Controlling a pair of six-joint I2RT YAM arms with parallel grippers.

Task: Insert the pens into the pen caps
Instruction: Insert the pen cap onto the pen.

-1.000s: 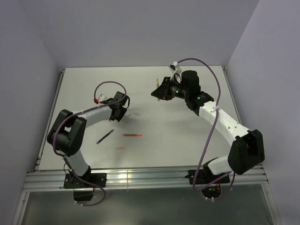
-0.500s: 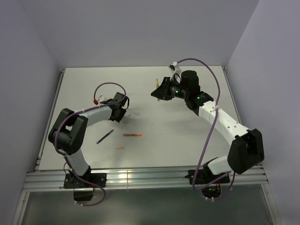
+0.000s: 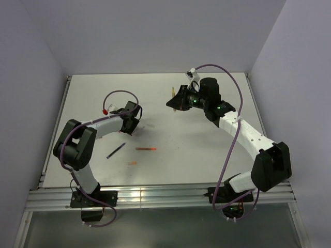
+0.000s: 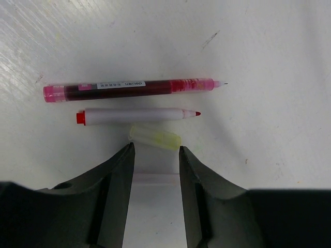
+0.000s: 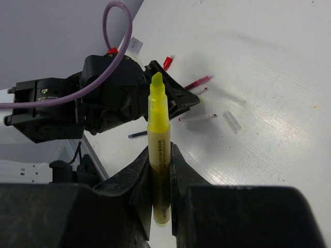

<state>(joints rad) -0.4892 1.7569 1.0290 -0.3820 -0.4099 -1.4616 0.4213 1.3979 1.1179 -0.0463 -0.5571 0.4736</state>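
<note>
My left gripper [image 4: 155, 152] is open and low over the table, its fingertips on either side of the near edge of a pale yellow-clear pen cap [image 4: 155, 138]. Just beyond the cap lie a white pen with a red tip [image 4: 137, 115] and a dark red pen [image 4: 134, 89], side by side. My right gripper [image 5: 159, 150] is shut on a yellow pen [image 5: 158, 124], uncapped tip up, held above the table at the back middle [image 3: 173, 103]. A black pen [image 3: 116, 150], an orange pen [image 3: 146, 149] and a small orange cap [image 3: 133, 163] lie in the near middle.
A clear cap [image 5: 232, 121] lies on the table to the right of the left gripper [image 3: 130, 125]. A red cable plug [image 3: 105, 111] hangs by the left wrist. A raised rim [image 3: 62, 108] bounds the table's left side.
The right gripper with the yellow pen has not moved. The left gripper stays over the pale cap.
</note>
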